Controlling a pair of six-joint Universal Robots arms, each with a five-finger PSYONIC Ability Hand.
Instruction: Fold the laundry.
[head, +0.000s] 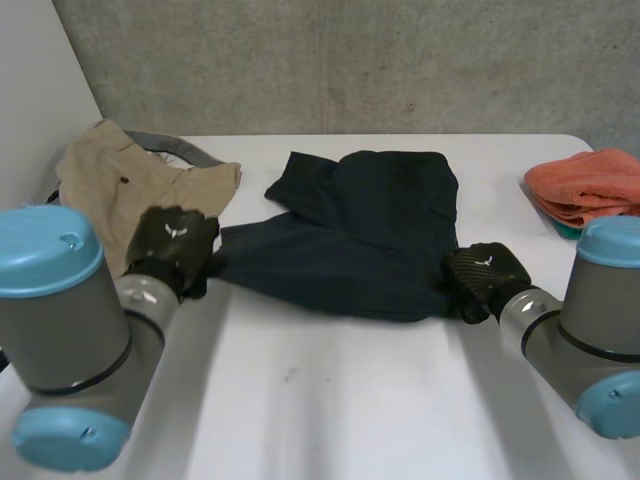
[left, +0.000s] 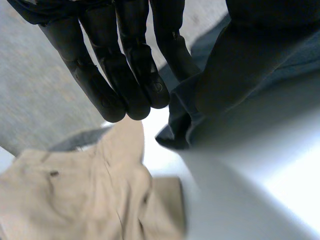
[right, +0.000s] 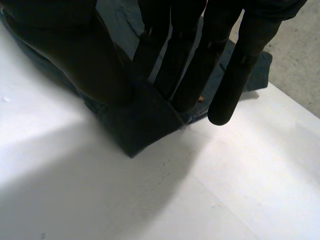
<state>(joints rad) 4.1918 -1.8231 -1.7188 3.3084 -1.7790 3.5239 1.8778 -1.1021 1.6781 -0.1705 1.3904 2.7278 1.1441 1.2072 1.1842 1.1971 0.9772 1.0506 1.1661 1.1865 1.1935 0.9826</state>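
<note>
We judge the folding barely begun: the dark garment (head: 370, 230) lies rumpled mid-table, one far-left flap turned over, and the beige trousers (head: 130, 180) at the far left are still untouched. Only the orange towel (head: 590, 185) at the far right looks folded. The right hand (head: 485, 275) pinches the garment's near right corner between its thumb and close-set fingers (right: 185, 75). The left hand (head: 172, 245) is at the near left corner; we cannot tell whether it has hold.

Dark navy garment (head: 370, 230), tan garment (head: 130, 180), orange towel (head: 590, 185) — all plain — on a white table (head: 330, 400).
</note>
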